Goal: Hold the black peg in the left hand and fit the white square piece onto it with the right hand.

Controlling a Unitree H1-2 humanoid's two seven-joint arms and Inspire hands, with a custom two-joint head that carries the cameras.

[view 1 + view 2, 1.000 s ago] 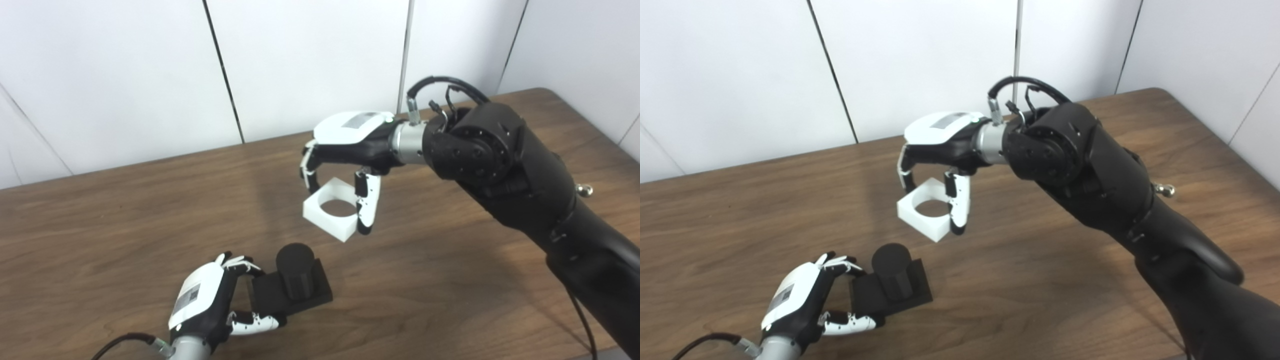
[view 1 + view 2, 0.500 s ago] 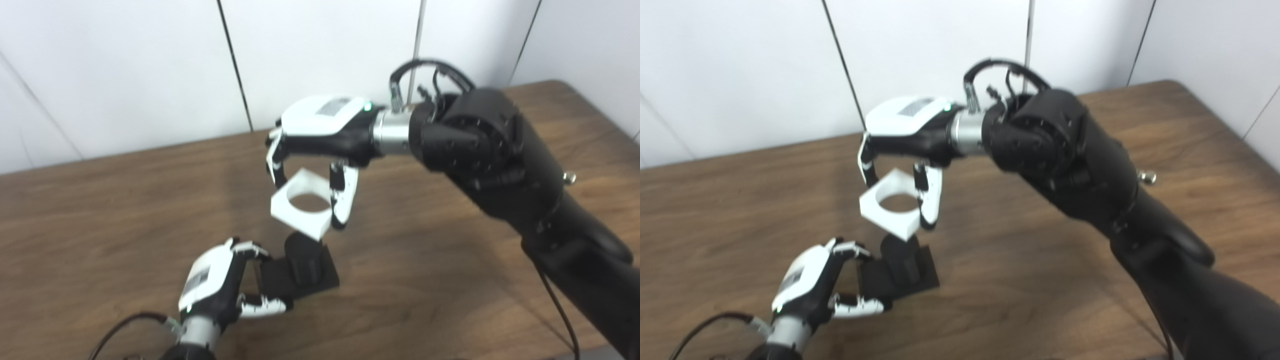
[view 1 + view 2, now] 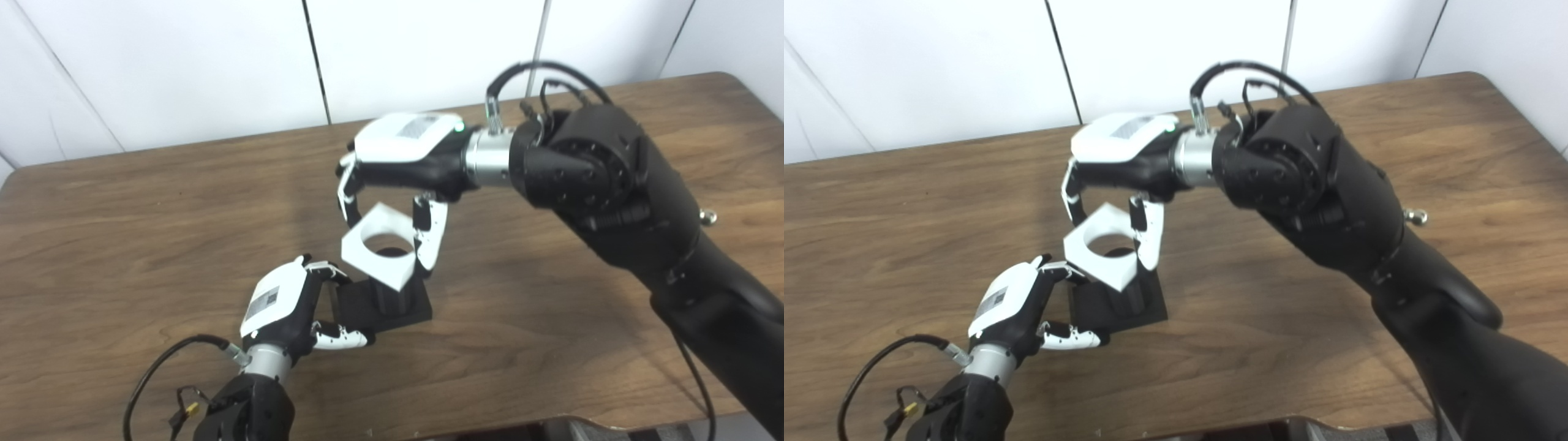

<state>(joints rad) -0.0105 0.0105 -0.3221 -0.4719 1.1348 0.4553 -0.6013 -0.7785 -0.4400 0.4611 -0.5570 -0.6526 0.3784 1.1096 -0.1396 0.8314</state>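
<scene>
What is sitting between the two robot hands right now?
Between the right hand and left hand sit the white square piece, held above, and the black peg just beneath its hole. Both eye views show it.

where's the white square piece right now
The white square piece is near the middle of both views, held by the right robot hand just over the black peg that the left robot hand grips.

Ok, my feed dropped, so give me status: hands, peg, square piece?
Left hand part open around black peg's base. Right hand shut on white square piece, tilted just over the peg, not seated. Nothing in the way.
</scene>
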